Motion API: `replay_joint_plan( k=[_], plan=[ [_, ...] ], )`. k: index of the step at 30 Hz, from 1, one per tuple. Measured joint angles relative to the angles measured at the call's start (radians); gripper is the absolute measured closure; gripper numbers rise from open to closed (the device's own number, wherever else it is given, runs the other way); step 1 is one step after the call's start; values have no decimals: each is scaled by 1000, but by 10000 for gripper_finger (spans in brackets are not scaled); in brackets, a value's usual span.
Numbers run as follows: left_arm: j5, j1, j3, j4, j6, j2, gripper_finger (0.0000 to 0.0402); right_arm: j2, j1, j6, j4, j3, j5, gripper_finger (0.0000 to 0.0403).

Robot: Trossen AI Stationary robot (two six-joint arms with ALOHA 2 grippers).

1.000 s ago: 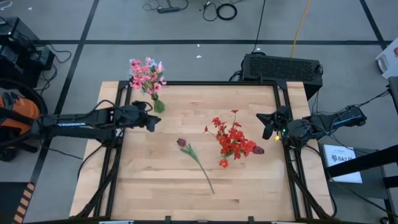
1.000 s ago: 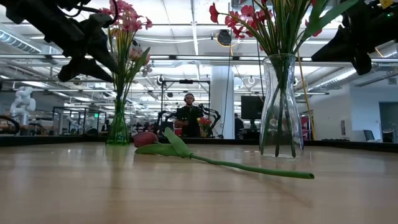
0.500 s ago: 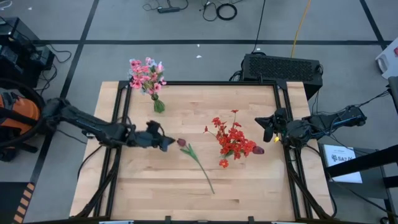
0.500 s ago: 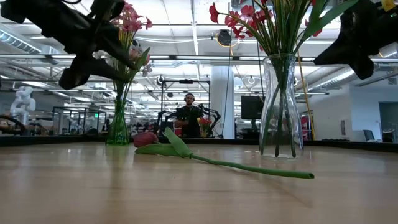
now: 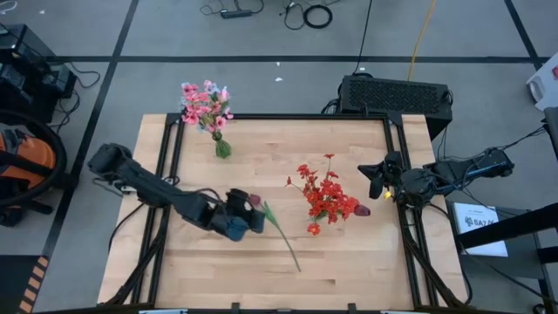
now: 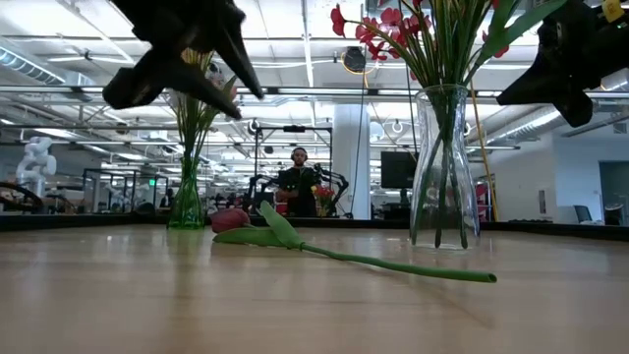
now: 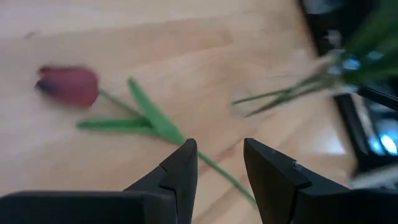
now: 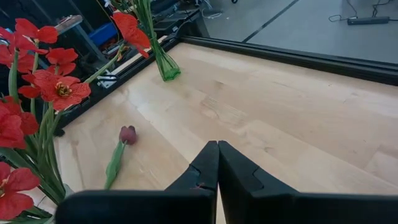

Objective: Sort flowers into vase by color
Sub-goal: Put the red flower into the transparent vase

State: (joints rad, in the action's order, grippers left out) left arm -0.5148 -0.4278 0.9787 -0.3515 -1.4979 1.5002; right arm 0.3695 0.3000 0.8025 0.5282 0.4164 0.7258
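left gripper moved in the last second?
Yes. In the high view the left gripper has swung from beside the pink-flower vase toward the table's front, now open over the maroon tulip.

Partly legible text on a white sign beside the right arm.

A dark red tulip lies on the worktop, stem pointing right. My left gripper hangs above it. Behind stand a green vase and a clear vase of red flowers.
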Motion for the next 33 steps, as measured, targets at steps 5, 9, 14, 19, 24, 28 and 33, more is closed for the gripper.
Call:
replay_joint_plan(
  k=[5,9,14,19,24,28,33],
  plan=[
    [6,5,68,-38,-286,124,266,0,0,3,0,0,-3,403],
    [41,20,68,-5,-408,190,266,0,0,10,0,0,-27,403],
    [121,42,68,19,-433,220,266,0,0,24,0,0,-28,403],
    [166,56,69,30,-409,241,266,1,0,24,1,0,-26,403],
    [234,68,117,16,-407,318,266,7,0,24,1,0,-20,403],
    [261,71,223,-53,-390,385,266,20,0,24,0,0,-20,403],
    [284,93,355,-236,-351,442,265,38,0,31,2,0,-23,403]
  ],
)
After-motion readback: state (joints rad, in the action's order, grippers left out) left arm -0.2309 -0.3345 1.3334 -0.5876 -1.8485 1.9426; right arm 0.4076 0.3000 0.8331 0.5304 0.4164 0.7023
